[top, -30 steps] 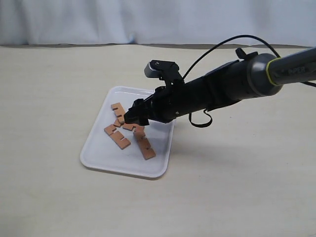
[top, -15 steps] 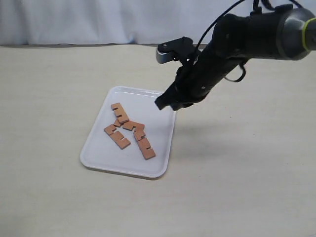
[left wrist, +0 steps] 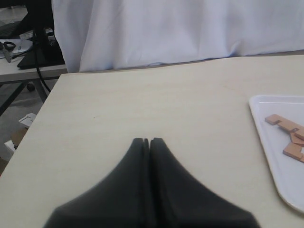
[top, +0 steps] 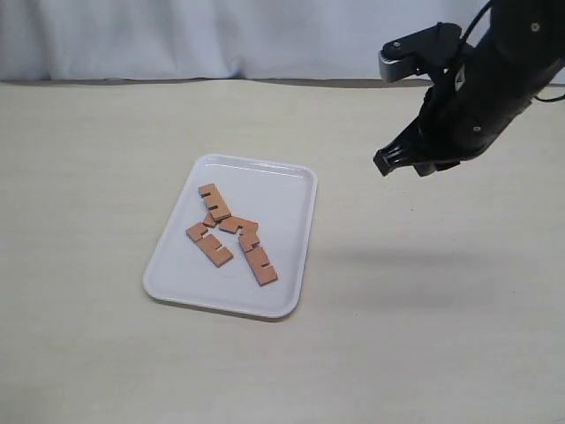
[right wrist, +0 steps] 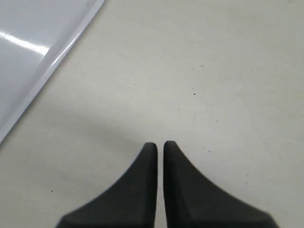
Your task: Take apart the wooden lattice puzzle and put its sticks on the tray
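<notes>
Sticks (top: 240, 228), four in number, are lying flat on the tray (top: 291, 190). They are forming a loose zigzag around its middle, with neighbouring pieces touching at their ends. The tray is resting on the table (top: 424, 336), left of centre in the exterior view.

The right gripper (top: 383, 164) is hanging in the air above the table, well apart from the tray and to its right, and is pointing downward. Its fingers (right wrist: 148, 161) are standing almost together, with only a thin slit between them, and are gripping nothing.

The left gripper (left wrist: 146, 141) is hovering over bare table, with one side of the tray in its camera's view. Its fingers (left wrist: 137, 161) are pressing fully together and are holding nothing.

A white curtain (top: 177, 35) is hanging behind the table.
</notes>
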